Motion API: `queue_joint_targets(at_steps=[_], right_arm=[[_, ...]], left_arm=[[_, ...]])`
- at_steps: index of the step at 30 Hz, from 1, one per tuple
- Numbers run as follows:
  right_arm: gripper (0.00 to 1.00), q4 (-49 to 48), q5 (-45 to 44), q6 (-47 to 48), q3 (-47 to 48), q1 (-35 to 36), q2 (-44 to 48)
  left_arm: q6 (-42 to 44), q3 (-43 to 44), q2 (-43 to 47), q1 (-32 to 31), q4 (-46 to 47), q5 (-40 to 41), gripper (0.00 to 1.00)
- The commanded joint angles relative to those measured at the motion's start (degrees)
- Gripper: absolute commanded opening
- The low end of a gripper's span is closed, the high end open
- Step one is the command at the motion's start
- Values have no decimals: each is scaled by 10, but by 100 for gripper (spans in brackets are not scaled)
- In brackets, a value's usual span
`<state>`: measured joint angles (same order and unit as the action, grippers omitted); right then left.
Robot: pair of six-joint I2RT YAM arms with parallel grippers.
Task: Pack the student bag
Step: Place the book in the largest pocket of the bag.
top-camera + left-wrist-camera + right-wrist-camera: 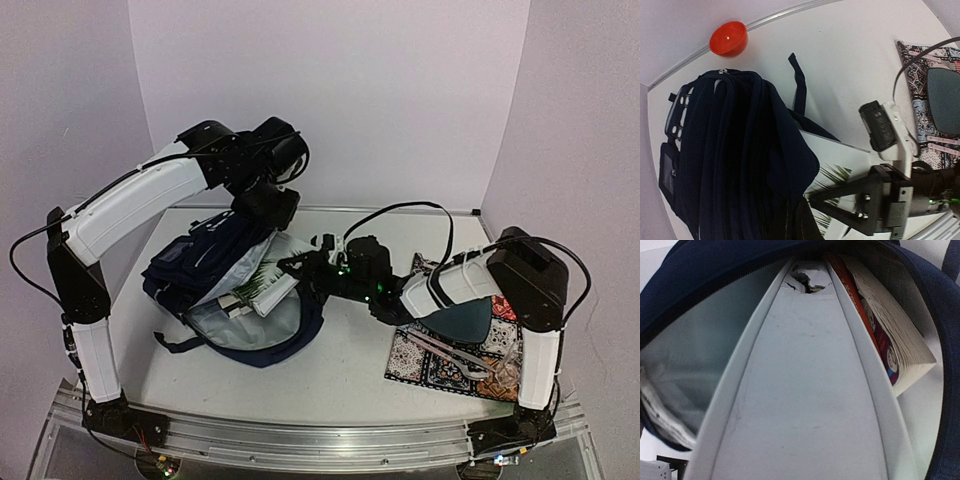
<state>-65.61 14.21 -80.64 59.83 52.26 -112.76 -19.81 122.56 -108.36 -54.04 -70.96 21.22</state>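
The student bag (195, 268) (730, 150), a navy-blue backpack, lies on the table's left half with its mouth open toward the right and grey lining showing. My left gripper (262, 214) (798, 222) is shut on the bag's upper flap and holds it raised. My right gripper (297, 264) (816, 199) is shut on the edge of a white book (266, 276) (850, 160) printed with green leaves. The book's far end sits inside the mouth. In the right wrist view the white book's spine (805, 390) fills the frame inside the bag's rim (715, 270), hiding the fingers. Beside it stands a thick paperback (897, 352).
A patterned mat (432, 366) (917, 75) lies at the right with a dark teal dish (465, 318) (945, 100) and pink utensils (450, 350) on it. A red bowl (728, 37) sits behind the bag by the back edge. A black strap (175, 343) trails toward the front.
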Motion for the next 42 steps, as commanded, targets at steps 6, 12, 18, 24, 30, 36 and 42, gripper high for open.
queue_joint_targets(at_steps=[6,12,18,24,30,36,42], right_arm=[[35,-76,-89,-13,130,9,-60],[35,-58,-102,1,178,9,-93],[41,-41,-104,9,172,10,-101],[62,-37,-83,21,104,13,-57],[81,7,-59,52,36,15,18],[98,107,-31,96,0,15,93],[98,218,-42,141,-53,16,185]], left_arm=[[-69,1,54,-32,154,-176,0],[-91,-9,52,-55,183,-248,0],[-93,-94,82,-62,212,-254,0],[-85,-158,124,-56,215,-159,9],[-78,-166,142,-14,216,-150,13],[-74,-181,158,32,220,-155,17],[-73,-222,184,70,225,-136,22]])
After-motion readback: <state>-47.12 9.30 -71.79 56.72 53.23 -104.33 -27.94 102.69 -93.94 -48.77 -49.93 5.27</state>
